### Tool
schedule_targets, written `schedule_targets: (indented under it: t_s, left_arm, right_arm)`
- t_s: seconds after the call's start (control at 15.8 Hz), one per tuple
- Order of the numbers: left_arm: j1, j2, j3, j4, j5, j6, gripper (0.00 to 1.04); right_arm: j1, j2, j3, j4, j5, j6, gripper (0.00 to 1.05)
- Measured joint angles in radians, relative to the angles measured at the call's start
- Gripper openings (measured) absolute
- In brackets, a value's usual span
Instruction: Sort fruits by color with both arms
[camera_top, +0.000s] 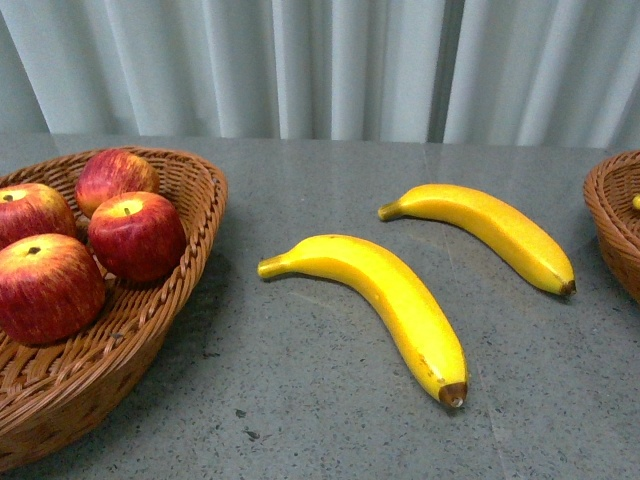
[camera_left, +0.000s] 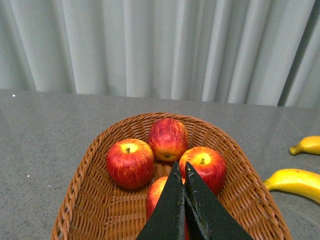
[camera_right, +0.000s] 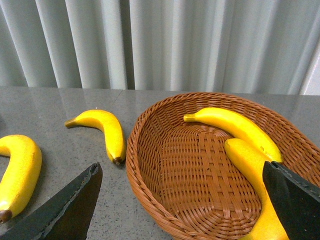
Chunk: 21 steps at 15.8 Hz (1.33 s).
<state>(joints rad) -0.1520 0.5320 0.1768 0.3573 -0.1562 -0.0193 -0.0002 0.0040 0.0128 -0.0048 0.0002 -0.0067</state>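
Several red apples (camera_top: 137, 235) lie in the left wicker basket (camera_top: 205, 215). Two yellow bananas rest on the grey table between the baskets, a nearer banana (camera_top: 385, 300) and a farther banana (camera_top: 490, 230). My left gripper (camera_left: 180, 167) is shut with nothing in it and hangs over the apples (camera_left: 130, 162), hiding part of one. My right gripper (camera_right: 182, 167) is open above the right basket (camera_right: 135, 165), which holds two more bananas (camera_right: 235, 125). Its right finger (camera_right: 295, 200) sits in front of one of them. Neither arm shows in the front view.
The right basket (camera_top: 610, 215) is cut off at the front view's right edge. A grey pleated curtain (camera_top: 320, 60) closes off the table's far side. In the right wrist view the two table bananas (camera_right: 102, 127) lie just outside the basket rim.
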Motion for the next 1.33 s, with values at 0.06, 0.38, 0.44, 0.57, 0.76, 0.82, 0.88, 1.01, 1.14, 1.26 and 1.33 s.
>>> schedule_targets:
  t_s: [0.06, 0.38, 0.44, 0.57, 0.76, 0.82, 0.88, 1.01, 1.14, 1.26, 1.33]
  left_arm:
    - [0.018, -0.027, -0.021, -0.005, 0.016, 0.003, 0.01]
    - [0.154, -0.164, -0.101, -0.065, 0.156, 0.005, 0.01]
    - [0.148, -0.180, -0.109, -0.076, 0.157, 0.005, 0.01]
    - [0.151, -0.229, -0.127, -0.108, 0.156, 0.005, 0.01]
    - [0.151, -0.290, -0.163, -0.108, 0.156, 0.006, 0.01]
    - [0.151, -0.306, -0.163, -0.138, 0.155, 0.005, 0.01]
    - [0.151, -0.322, -0.163, -0.149, 0.156, 0.006, 0.01]
    - [0.151, -0.352, -0.163, -0.177, 0.156, 0.006, 0.01]
    - [0.151, -0.403, -0.161, -0.246, 0.155, 0.006, 0.01]
    - [0.151, -0.521, -0.159, -0.340, 0.157, 0.006, 0.01]
    - [0.151, -0.522, -0.162, -0.361, 0.156, 0.007, 0.01]
  right_arm:
    - [0.000, 0.000, 0.000, 0.000, 0.000, 0.000, 0.98]
    - [0.000, 0.000, 0.000, 0.000, 0.000, 0.000, 0.98]
    - [0.000, 0.000, 0.000, 0.000, 0.000, 0.000, 0.98]
    - [0.000, 0.000, 0.000, 0.000, 0.000, 0.000, 0.98]
    - [0.000, 0.000, 0.000, 0.000, 0.000, 0.000, 0.98]
    - [0.000, 0.000, 0.000, 0.000, 0.000, 0.000, 0.98]
    - [0.000, 0.000, 0.000, 0.000, 0.000, 0.000, 0.98]
    - [0.000, 0.000, 0.000, 0.000, 0.000, 0.000, 0.98]
    - [0.000, 0.000, 0.000, 0.000, 0.000, 0.000, 0.98]
    - [0.000, 0.000, 0.000, -0.001, 0.000, 0.000, 0.98]
    - [0.000, 0.000, 0.000, 0.001, 0.000, 0.000, 0.98]
